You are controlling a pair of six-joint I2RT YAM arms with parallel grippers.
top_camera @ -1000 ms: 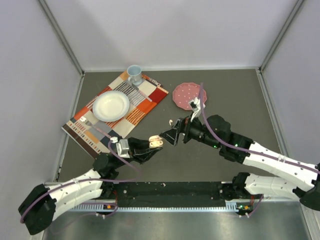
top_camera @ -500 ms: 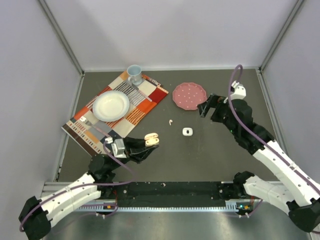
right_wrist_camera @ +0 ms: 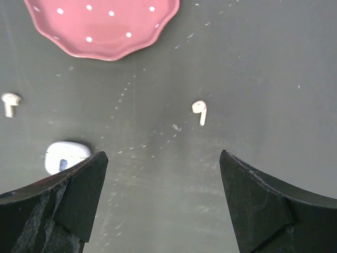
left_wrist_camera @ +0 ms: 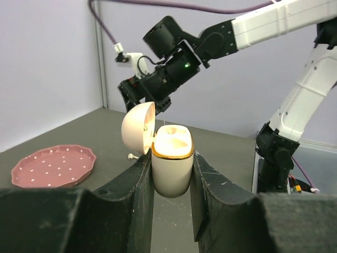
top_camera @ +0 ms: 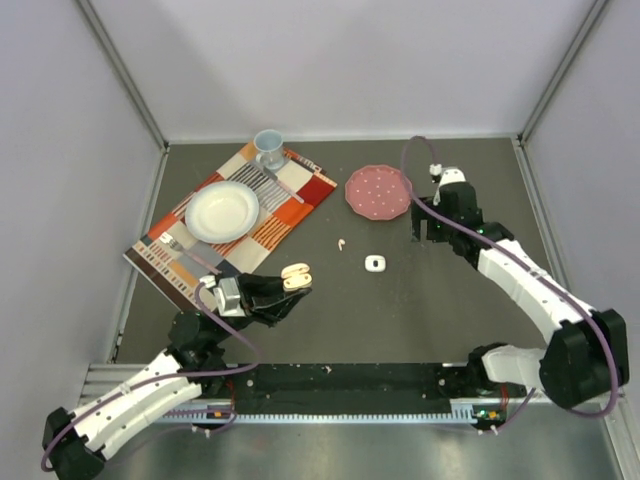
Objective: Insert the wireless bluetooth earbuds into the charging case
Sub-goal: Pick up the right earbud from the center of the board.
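Note:
A peach charging case [left_wrist_camera: 171, 163] with a gold rim stands upright between my left gripper's [left_wrist_camera: 171, 182] fingers, its lid [left_wrist_camera: 138, 126] flipped open. From above, the same case [top_camera: 296, 277] hangs over the table's front centre, with the left gripper [top_camera: 285, 288] shut on it. My right gripper [right_wrist_camera: 162, 155] hovers open over bare table, and one white earbud [right_wrist_camera: 200, 110] lies just ahead of its tips. Another earbud [right_wrist_camera: 9, 103] lies at the far left of that view, and it also shows from above as an earbud [top_camera: 342, 243] mid-table. The right gripper [top_camera: 428, 232] sits beside the pink plate.
A pink dotted plate [top_camera: 378, 191] lies at the back centre. A small white case [top_camera: 374, 263] rests mid-table. A striped placemat [top_camera: 300, 195] at the back left carries a white bowl [top_camera: 222, 211] and a blue cup [top_camera: 268, 148]. Walls enclose the table.
My right arm pulled away from the held case and swung to the back right, now low beside the pink plate. The left gripper drifted slightly left, still holding the case.

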